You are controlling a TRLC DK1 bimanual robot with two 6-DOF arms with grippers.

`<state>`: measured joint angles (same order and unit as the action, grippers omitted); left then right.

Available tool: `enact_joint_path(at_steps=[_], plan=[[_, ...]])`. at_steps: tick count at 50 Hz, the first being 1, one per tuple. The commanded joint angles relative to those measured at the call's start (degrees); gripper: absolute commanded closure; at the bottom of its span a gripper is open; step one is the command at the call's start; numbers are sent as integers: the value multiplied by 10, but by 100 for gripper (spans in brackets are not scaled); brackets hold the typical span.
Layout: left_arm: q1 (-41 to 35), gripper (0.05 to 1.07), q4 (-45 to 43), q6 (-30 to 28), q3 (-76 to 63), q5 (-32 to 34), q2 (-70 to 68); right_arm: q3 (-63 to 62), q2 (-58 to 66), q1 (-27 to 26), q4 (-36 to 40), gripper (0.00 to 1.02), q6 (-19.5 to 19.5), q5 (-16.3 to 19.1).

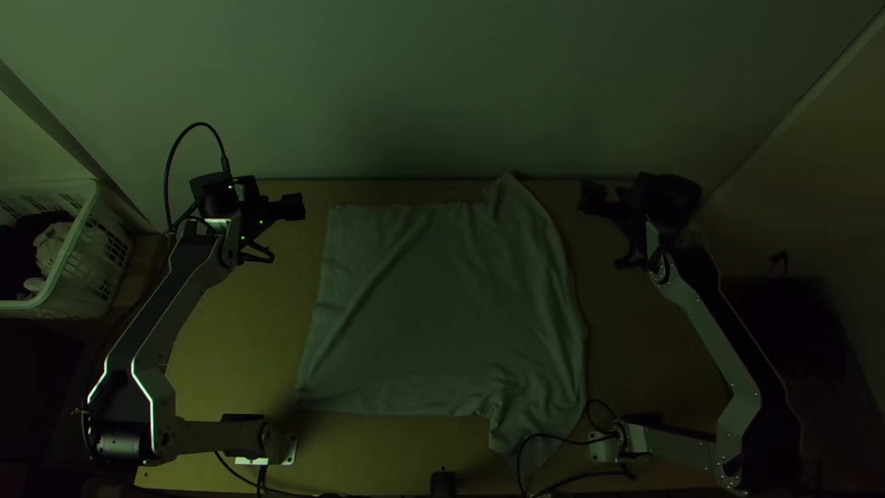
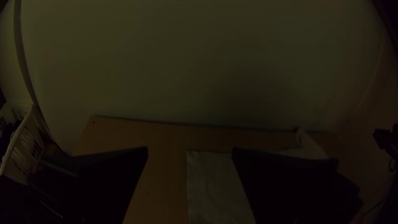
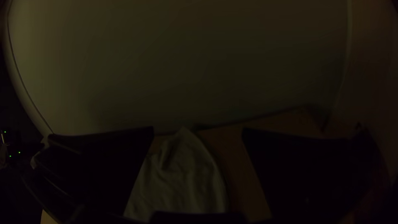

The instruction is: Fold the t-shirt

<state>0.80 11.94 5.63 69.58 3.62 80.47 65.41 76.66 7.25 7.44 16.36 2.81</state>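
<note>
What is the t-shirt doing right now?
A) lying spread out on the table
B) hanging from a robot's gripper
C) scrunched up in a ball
A: the t-shirt lies spread across the table, one sleeve pointing toward the far edge.

Cropped, covered, too dim

The top view's left edge crops the basket (image 1: 100, 247); its darker contents (image 1: 18, 247) are too dim to name. A cable (image 1: 546, 435) hides slivers of the t-shirt (image 1: 433, 304); in the left wrist view, the left gripper (image 1: 295, 207) covers more.
</note>
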Motion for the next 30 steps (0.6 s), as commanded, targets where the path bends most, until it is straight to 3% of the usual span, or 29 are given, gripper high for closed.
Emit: enact_joint_path(at_steps=[1, 11, 22, 30], plan=[[-2, 10, 28, 13, 53, -1, 46, 38, 38, 8, 8, 5, 14, -2], [6, 10, 115, 27, 166, -1, 154, 93, 102, 17, 44, 5, 15, 15], [3, 11, 135, 25, 232, -1, 234, 140, 172, 18, 63, 5, 19, 15], [-2, 11, 148, 8, 266, 0, 285, 213, 247, 10, 119, 5, 27, 15]])
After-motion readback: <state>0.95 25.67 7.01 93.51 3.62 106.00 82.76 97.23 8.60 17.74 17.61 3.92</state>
